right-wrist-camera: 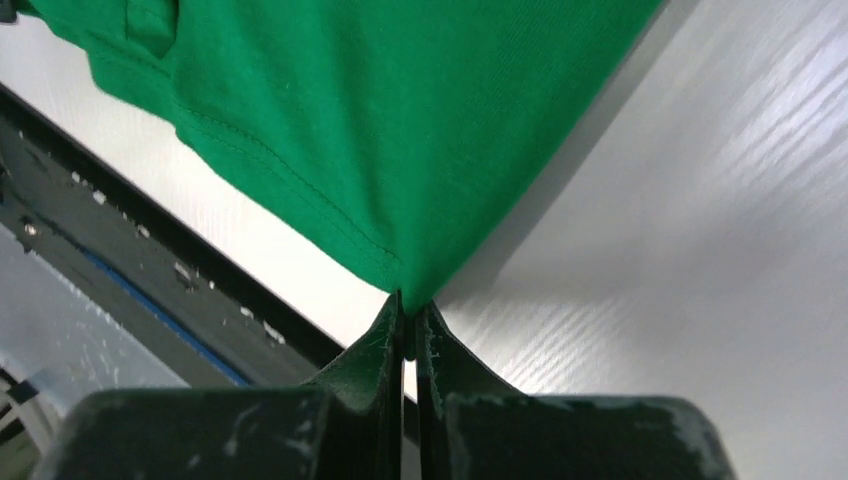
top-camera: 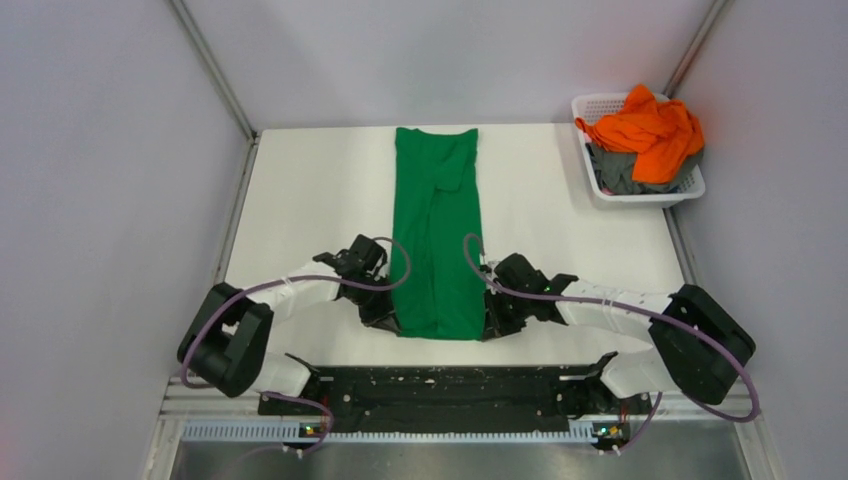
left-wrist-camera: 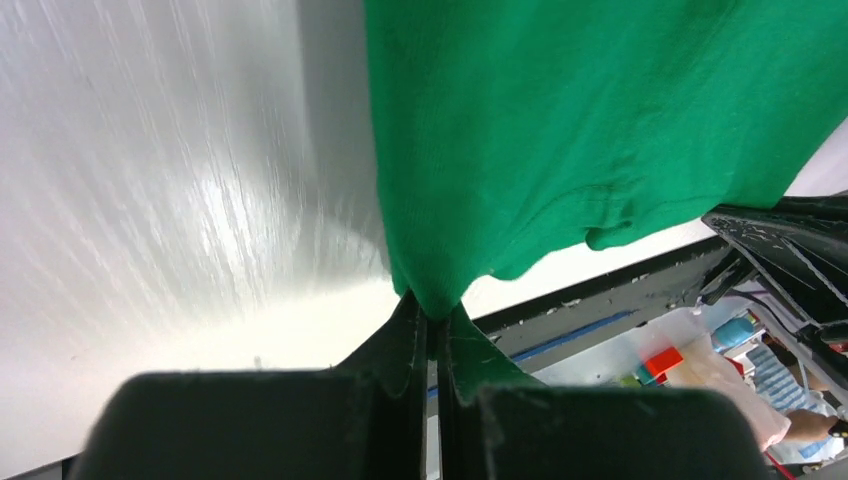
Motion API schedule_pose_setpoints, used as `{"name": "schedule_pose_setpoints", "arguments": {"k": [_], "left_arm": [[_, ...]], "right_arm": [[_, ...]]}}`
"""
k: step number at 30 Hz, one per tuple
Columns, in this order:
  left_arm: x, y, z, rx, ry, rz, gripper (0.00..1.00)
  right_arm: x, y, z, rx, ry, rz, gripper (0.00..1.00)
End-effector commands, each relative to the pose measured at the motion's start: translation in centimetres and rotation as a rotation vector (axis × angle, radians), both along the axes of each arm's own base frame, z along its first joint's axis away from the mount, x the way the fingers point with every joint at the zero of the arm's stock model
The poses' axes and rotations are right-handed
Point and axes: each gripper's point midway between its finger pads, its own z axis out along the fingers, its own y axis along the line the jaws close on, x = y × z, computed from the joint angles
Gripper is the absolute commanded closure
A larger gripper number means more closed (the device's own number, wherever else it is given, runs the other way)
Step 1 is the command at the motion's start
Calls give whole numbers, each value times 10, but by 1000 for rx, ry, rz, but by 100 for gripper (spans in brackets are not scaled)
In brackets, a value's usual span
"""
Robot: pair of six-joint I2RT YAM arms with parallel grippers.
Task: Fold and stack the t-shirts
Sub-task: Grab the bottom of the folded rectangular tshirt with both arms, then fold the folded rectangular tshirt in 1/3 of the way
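You are working over a white table (top-camera: 300, 200), matte, with a faint grain. The wrist views are showing bright glare streaks across it. Pale grey wall panels (top-camera: 100, 150) are closing the cell in at 9, 12 and 3 o'clock, and slim metal posts (top-camera: 215, 70) are running up from the two far corners. A black base rail (top-camera: 440, 390) is sitting along the 6 o'clock edge with both arms bolted to it. Purple cables (top-camera: 400, 265) are looping off each arm.

The green t-shirt (top-camera: 438, 235) is lying down the middle of the table as a long narrow strip, running from the 12 o'clock edge toward 6 o'clock, with a few soft creases in its far half.

Your left gripper (top-camera: 385, 318) is sitting at the strip's 7 o'clock corner, fingers pressed together and pinching the green cloth. Your right gripper (top-camera: 492, 322) is sitting at the 5 o'clock corner, fingers likewise closed on the stitched hem corner. In both wrist views the cloth is rising away from the pinch and casting a shadow on the table beside its edge.

At 2 o'clock, well apart from the strip, a white lattice basket (top-camera: 600, 105) is standing at the table's far right corner. An orange t-shirt (top-camera: 650, 130) is heaping over its rim, lying on top of a grey t-shirt (top-camera: 620, 172) bunched inside.
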Motion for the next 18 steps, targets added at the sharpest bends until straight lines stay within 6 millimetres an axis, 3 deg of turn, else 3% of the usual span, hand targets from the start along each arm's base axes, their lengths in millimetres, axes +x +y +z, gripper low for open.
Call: {"name": "schedule_pose_setpoints", "arguments": {"k": [1,8,13,18], "left_arm": [[0,-8,20,-65,-44,-45,100],[51,-37,63,-149,-154,-108,100],[106,-31,79,-160,-219,-53,100],[175,-21,96,-197,-316,22,100]], "right_arm": [[-2,12,24,88,-8,21,100],[50,29,58,104,-118,-29,100],[101,39,82,163,-185,-103,100],[150,40,93,156,-213,-170,100]]}}
